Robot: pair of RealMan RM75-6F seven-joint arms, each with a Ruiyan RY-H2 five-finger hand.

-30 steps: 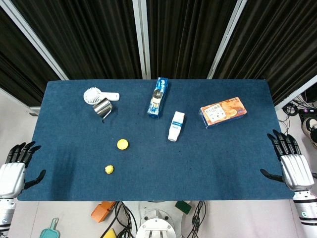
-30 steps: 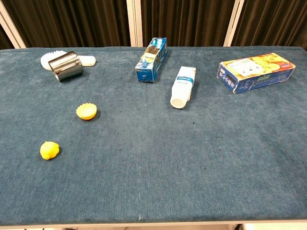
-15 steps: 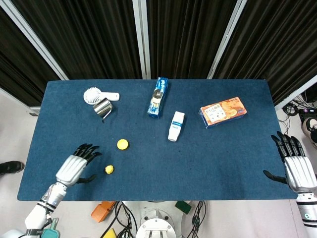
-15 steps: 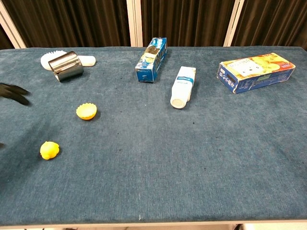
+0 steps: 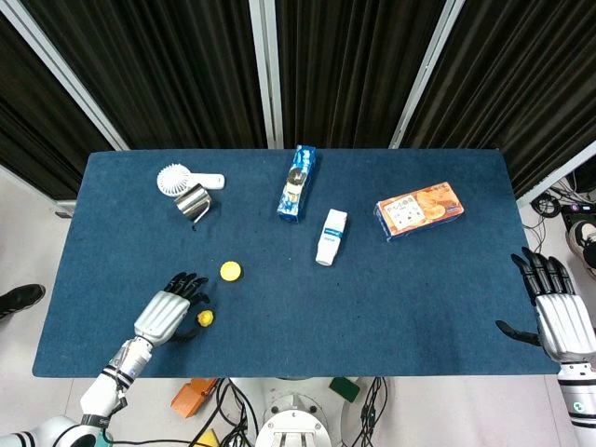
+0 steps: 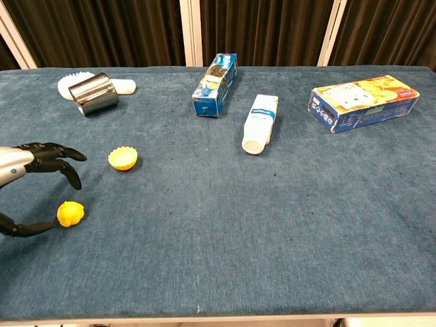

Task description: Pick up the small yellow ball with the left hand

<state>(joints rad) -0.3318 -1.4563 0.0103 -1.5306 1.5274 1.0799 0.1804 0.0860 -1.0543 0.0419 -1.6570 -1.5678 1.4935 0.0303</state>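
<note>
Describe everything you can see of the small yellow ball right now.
The small yellow ball is plain yellow, slightly lumpy rather than perfectly round, and rests on the blue cloth table near its front left edge. The open left hand brackets it, thumb tip at its side, fingers arched above; not yet gripped or lifted.

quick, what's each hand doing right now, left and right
Left hand: open, fingers spread around the small yellow ball, not gripping it.
Right hand: open, holding nothing.

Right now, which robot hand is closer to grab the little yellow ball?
The left hand. Its open fingers already curve around the small yellow ball, while the right hand waits at the table's right edge.
</note>
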